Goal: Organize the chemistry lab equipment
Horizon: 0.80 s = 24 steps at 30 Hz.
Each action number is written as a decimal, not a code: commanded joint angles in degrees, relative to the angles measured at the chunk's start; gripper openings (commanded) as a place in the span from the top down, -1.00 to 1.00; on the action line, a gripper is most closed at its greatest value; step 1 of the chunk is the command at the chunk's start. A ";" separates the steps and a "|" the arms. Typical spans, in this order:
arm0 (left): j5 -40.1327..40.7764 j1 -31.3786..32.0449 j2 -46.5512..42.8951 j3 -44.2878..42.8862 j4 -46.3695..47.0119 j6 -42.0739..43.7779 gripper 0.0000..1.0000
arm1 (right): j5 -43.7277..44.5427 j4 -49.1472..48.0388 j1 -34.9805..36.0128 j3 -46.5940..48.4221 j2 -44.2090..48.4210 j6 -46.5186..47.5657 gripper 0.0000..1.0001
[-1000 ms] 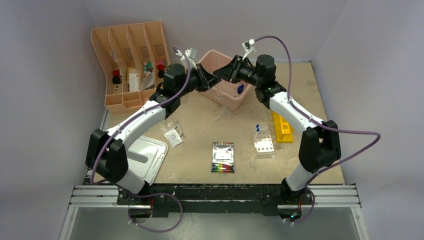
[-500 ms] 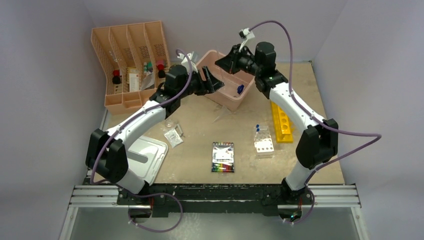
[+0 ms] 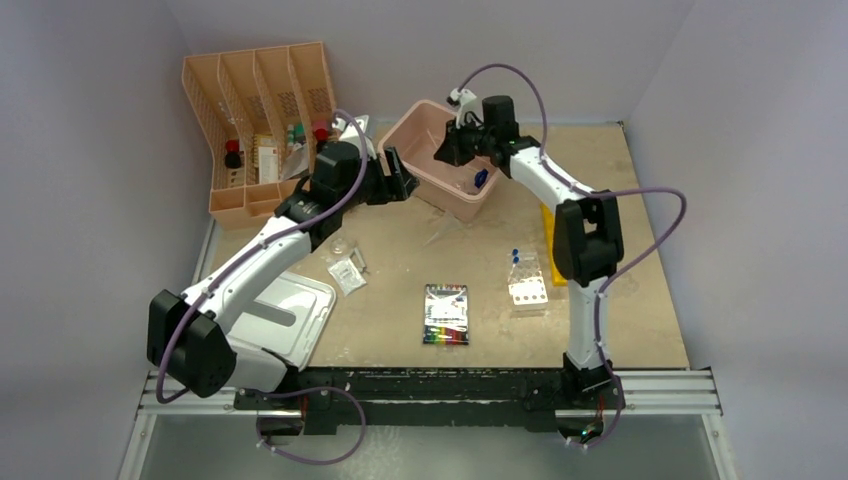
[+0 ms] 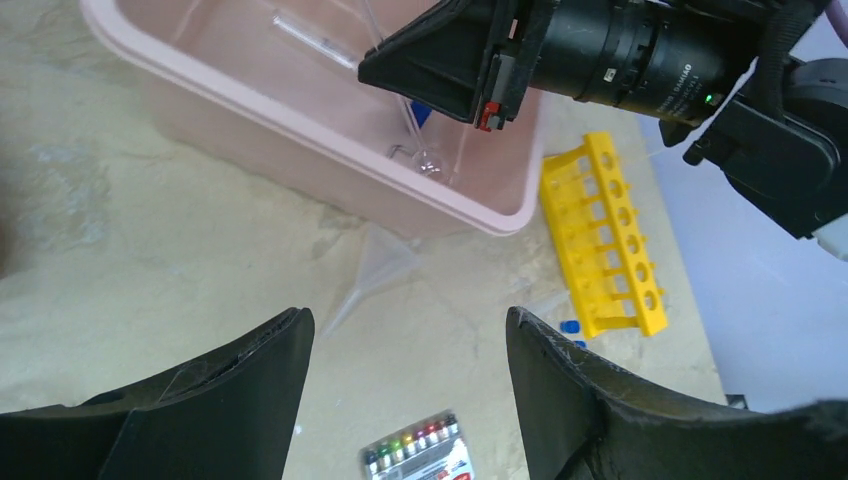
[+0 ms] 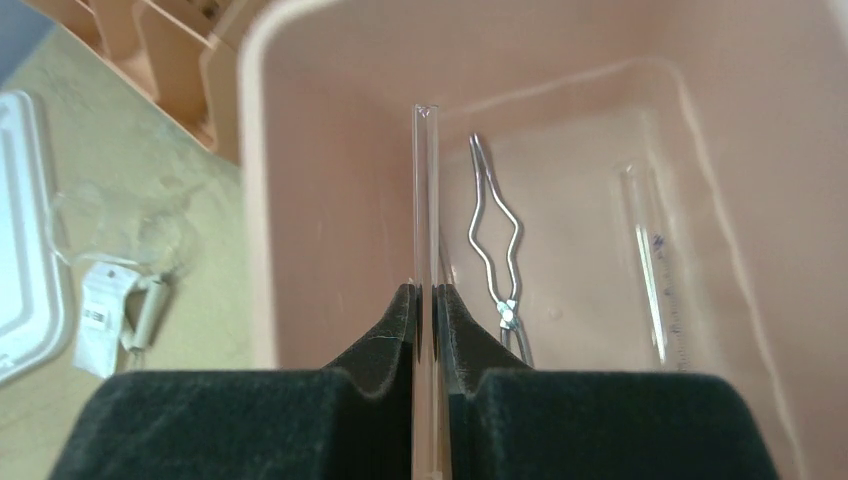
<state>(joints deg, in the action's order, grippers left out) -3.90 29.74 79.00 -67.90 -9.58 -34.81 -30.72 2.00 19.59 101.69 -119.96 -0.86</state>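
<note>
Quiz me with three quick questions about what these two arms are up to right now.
1. True or false: the left gripper holds a brush.
2. What does the right gripper pinch? A a glass rod; B a brush; C a funnel.
3. Fill the gap: the metal tongs lie inside the pink ____.
Key: 1 false, it is open and empty; 2 A; 3 bin.

Lab setting: yellow tube rack [image 4: 605, 240], glass rod [image 5: 427, 250], plain walls [image 3: 90, 200].
</note>
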 commanded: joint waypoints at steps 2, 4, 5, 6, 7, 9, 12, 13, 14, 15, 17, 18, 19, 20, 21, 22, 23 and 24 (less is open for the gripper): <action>3.43 -0.34 -1.47 1.09 -1.84 2.33 -0.40 | -4.72 4.52 0.12 7.19 -4.79 4.45 0.87; 3.00 -0.29 -0.99 1.10 -1.92 2.50 -0.40 | -4.42 6.12 0.24 8.66 -6.72 5.31 0.86; 2.76 -0.30 -0.76 1.10 -2.01 2.53 -0.40 | -4.17 6.32 0.19 8.85 -7.25 5.65 0.85; 2.59 -0.35 -0.51 0.98 -2.16 2.55 -0.40 | -4.03 6.35 0.18 8.94 -7.70 6.02 0.84; 2.43 -0.30 -0.35 0.87 -2.38 2.64 -0.40 | -3.94 6.54 0.25 9.07 -8.13 6.43 0.82; 2.28 -0.29 -0.09 0.55 -2.81 2.72 -0.39 | -3.99 7.49 0.35 9.82 -9.19 7.03 0.78; 2.38 -0.34 0.01 0.17 -3.23 2.98 -0.39 | -4.25 7.93 0.70 10.15 -10.71 7.74 0.73; 2.39 -0.32 0.01 0.22 -3.28 2.99 -0.39 | -4.10 7.93 0.83 10.02 -11.18 8.25 0.73; 2.45 -0.34 0.01 0.33 -3.21 2.99 -0.39 | -3.56 7.67 0.94 9.94 -11.67 8.62 0.72; 2.47 -0.30 0.08 0.58 -2.94 2.86 -0.39 | -3.18 7.33 0.99 9.93 -12.14 8.63 0.71; 2.14 -0.32 0.30 0.96 -2.11 2.44 -0.39 | -3.22 7.06 1.02 10.45 -13.20 8.56 0.69; 1.65 -0.34 0.59 0.91 -1.89 2.33 -0.39 | -3.02 7.10 1.08 10.84 -13.65 8.59 0.67; 1.30 -0.30 0.85 0.78 -1.77 2.22 -0.39 | -2.81 7.15 1.18 11.26 -14.13 8.55 0.64; 0.96 -0.32 1.04 0.68 -1.75 2.16 -0.38 | -2.72 7.21 1.23 11.78 -14.42 8.45 0.63; 0.84 -0.30 1.26 0.59 -1.75 2.05 -0.38 | -2.80 7.27 1.36 12.30 -14.73 8.30 0.61; 0.67 -0.34 1.35 0.47 -1.75 1.96 -0.38 | -2.92 7.42 1.54 12.83 -15.05 8.17 0.60; 0.52 -0.30 1.48 0.43 -1.75 1.87 -0.38 | -2.96 7.70 1.64 13.47 -15.46 8.05 0.58; 0.46 -0.29 1.61 0.36 -1.82 1.79 -0.37 | -3.02 7.99 1.71 14.18 -15.85 7.99 0.55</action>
<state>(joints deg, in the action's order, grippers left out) -2.35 29.65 80.16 -66.63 -13.37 -33.32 -32.71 10.15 20.67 111.55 -135.83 6.50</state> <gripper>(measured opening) 0.692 0.205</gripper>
